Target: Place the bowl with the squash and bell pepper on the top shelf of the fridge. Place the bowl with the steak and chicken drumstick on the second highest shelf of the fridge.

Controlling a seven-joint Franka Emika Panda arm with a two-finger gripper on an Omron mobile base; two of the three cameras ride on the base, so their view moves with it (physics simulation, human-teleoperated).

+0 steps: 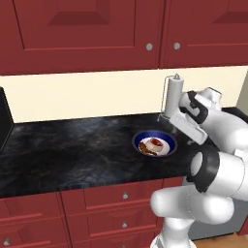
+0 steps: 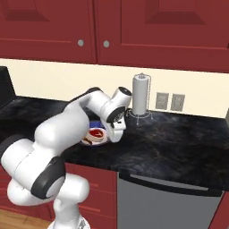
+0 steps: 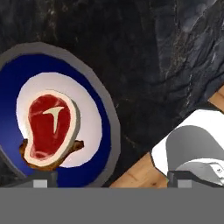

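One blue-rimmed bowl [image 1: 155, 144] sits on the dark marbled counter [image 1: 72, 150] before you, its white centre carrying the steak [image 3: 47, 126], red with a pale edge and a small pale bone mark. The brownish chicken drumstick [image 3: 49, 162] peeks from beneath the steak. Your gripper [image 3: 111, 180] hangs above the bowl's edge with fingers spread wide, grasping nothing. A paper towel roll [image 2: 140, 94] stands upright behind, near the wall.

Light is even and soft, with no hard shadows. The dark tabletop [image 1: 72, 150] carries faint pale sheen. Rendered edges look slightly coarse, unblurred.
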